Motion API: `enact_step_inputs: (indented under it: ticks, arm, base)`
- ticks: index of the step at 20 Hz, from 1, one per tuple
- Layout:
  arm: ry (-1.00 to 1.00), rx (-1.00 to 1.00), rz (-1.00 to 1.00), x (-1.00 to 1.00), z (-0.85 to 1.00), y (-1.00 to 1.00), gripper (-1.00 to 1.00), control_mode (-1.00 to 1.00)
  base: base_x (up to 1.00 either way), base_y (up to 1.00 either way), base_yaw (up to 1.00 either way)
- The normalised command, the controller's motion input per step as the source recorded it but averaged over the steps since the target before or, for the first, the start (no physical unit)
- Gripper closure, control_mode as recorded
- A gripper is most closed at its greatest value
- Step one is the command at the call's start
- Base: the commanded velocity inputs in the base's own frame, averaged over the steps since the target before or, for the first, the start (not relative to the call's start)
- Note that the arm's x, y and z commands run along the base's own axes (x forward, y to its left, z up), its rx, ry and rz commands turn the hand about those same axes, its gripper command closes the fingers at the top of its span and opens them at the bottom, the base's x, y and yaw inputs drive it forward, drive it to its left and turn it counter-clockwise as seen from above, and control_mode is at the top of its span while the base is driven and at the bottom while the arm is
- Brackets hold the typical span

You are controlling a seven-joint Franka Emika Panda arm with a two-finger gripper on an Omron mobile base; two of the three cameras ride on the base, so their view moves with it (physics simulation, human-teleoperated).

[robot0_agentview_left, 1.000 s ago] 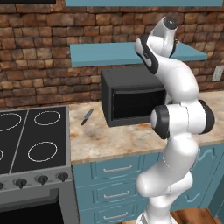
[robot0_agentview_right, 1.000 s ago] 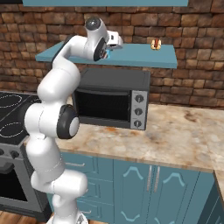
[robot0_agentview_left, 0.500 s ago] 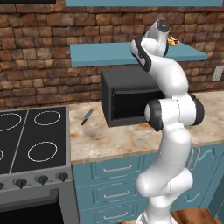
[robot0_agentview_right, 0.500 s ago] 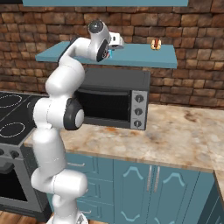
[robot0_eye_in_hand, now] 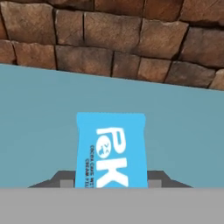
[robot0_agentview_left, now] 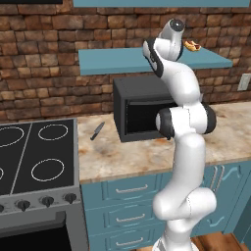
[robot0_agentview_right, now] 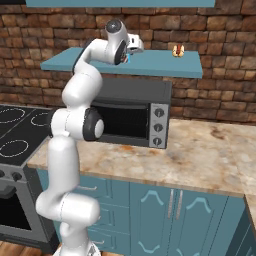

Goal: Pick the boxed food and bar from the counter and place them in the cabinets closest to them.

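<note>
The bar (robot0_eye_in_hand: 109,151), a blue wrapper with white letters, stands between my two dark fingertips (robot0_eye_in_hand: 159,177). My gripper (robot0_eye_in_hand: 110,179) is shut on it, just above a teal-blue cabinet shelf (robot0_eye_in_hand: 35,109) with the brick wall right behind. In the right base view the gripper (robot0_agentview_right: 131,49) is raised over the left half of that shelf (robot0_agentview_right: 165,64), above the microwave. The same shelf (robot0_agentview_left: 117,61) runs behind my upper arm in the left base view. Below lies the marbled counter (robot0_agentview_right: 210,150). The boxed food is out of view.
A small orange-red item (robot0_agentview_right: 175,50) (robot0_agentview_left: 192,46) lies on the shelf to the right of the hand. A black microwave (robot0_agentview_left: 139,108) stands on the counter under the shelf, a black-handled knife (robot0_agentview_left: 97,130) left of it, and a stove (robot0_agentview_left: 29,157) further left.
The arm has straightened upward and the hand has edged slightly higher over the shelf, the bar still in its grip.
</note>
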Motion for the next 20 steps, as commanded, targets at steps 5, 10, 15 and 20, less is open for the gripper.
enact_step_inputs:
  ticks: [5, 10, 15, 20]
  arm:
    - [0.0, 0.0, 0.0, 0.02, 0.0, 0.0, -1.0, -1.0]
    - [0.0, 0.0, 0.0, -0.16, 0.18, 0.0, -1.0, -1.0]
    - [0.0, 0.0, 0.0, -0.43, 0.3, 0.0, -1.0, -1.0]
    - [0.0, 0.0, 0.05, -0.93, 0.06, 0.0, -1.0, -1.0]
  base:
    - [0.0, 0.0, 0.0]
    - [0.0, 0.0, 0.0]
    - [0.0, 0.0, 0.0]
    - [0.0, 0.0, 0.0]
